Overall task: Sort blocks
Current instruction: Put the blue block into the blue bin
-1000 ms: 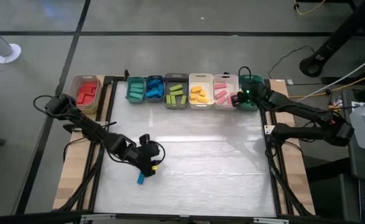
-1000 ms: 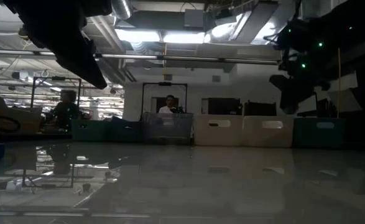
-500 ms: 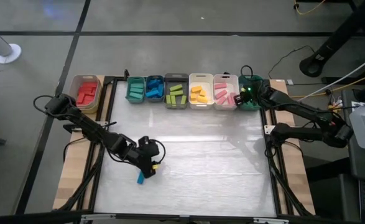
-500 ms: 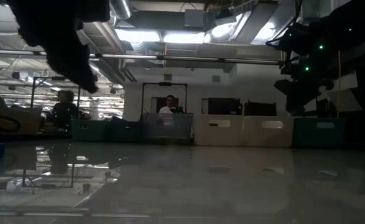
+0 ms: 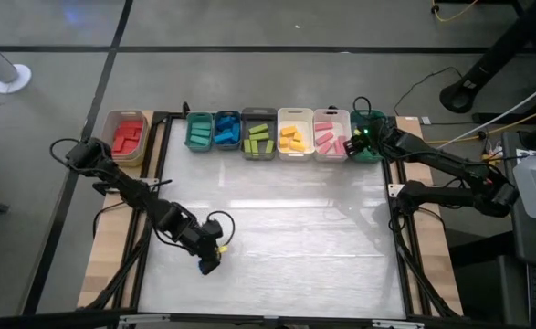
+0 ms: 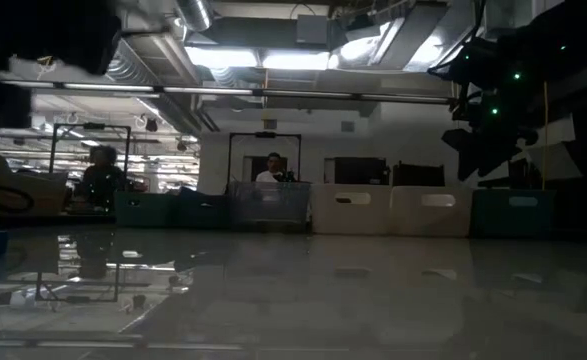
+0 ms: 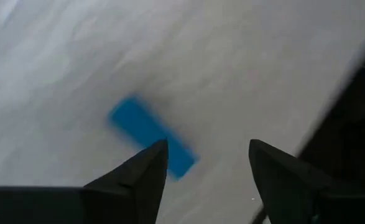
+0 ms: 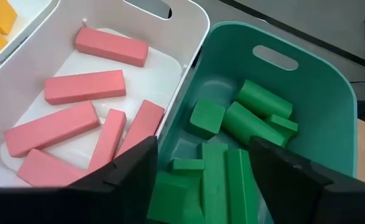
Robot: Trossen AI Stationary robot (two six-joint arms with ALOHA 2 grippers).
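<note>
Since a second ago my left gripper (image 5: pixel 209 265) has slid toward the near edge and now covers the spot where the blue block (image 7: pixel 151 136) lay. Left wrist view: fingers spread, block flat on the white table (image 5: pixel 322 238) just beyond the tips, nothing held. Right gripper (image 8: pixel 201 177) hangs open and empty over the rims of the white bin (image 8: pixel 188 15) of pink blocks (image 8: pixel 84 86) and the teal bin (image 8: pixel 350 112) of green blocks (image 8: pixel 263 99).
</note>
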